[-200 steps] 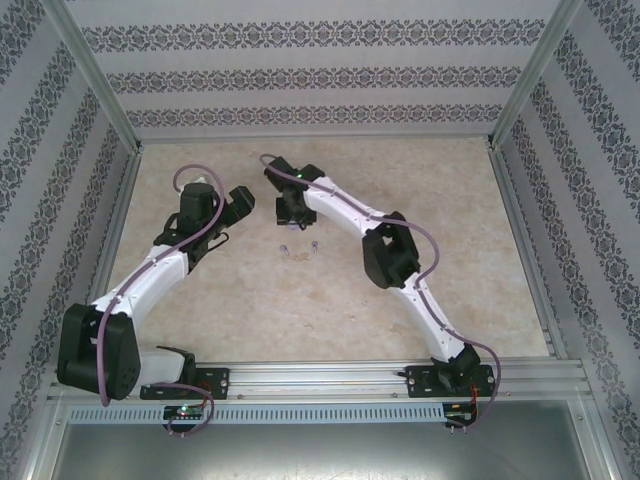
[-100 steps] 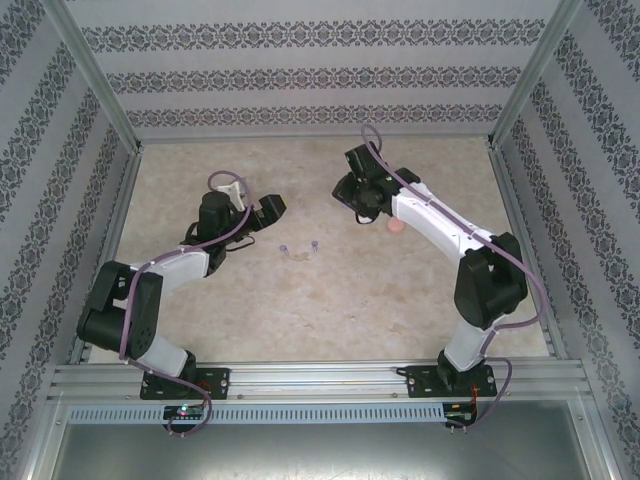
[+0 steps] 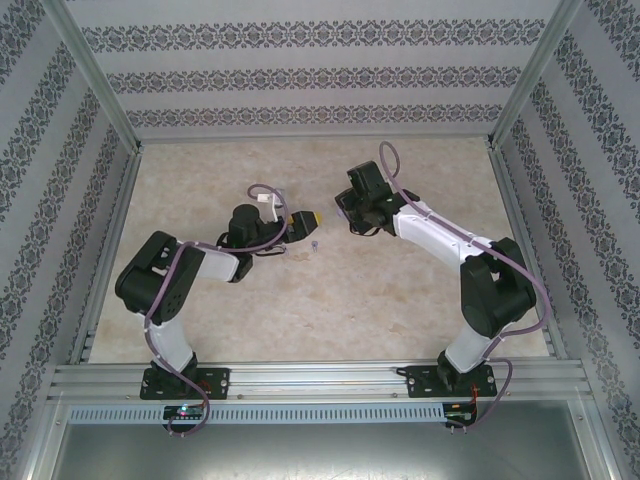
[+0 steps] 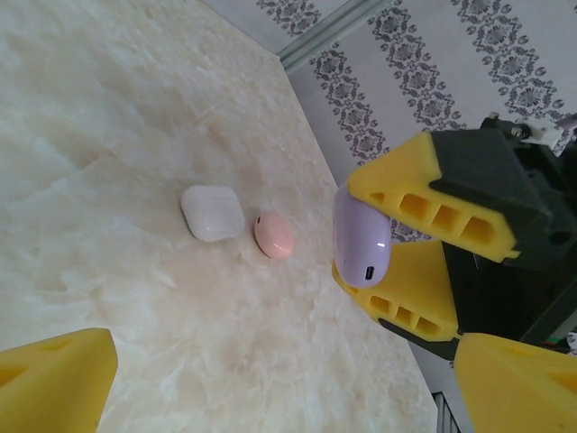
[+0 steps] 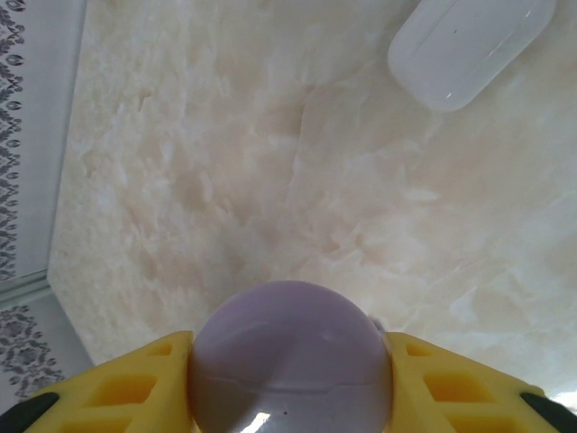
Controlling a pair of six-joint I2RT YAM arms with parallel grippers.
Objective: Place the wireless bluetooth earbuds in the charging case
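The right jaws clamp a purple case point(image 5: 290, 361). The left jaws gape wide, empty, facing it. One tiny earbud point(image 3: 316, 245) lies on the surface point(image 3: 400, 300) near the left jaws. A white case point(image 4: 213, 214) and a pink case point(image 4: 273, 234) sit side by side beyond the right jaws.

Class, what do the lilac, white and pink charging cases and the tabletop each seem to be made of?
Lilac rounded charging case: probably glossy moulded plastic; it shows a bright highlight. White squarish case and pink oval case: likely smooth plastic, softer sheen. Tabletop: cream marble pattern, possibly printed laminate.
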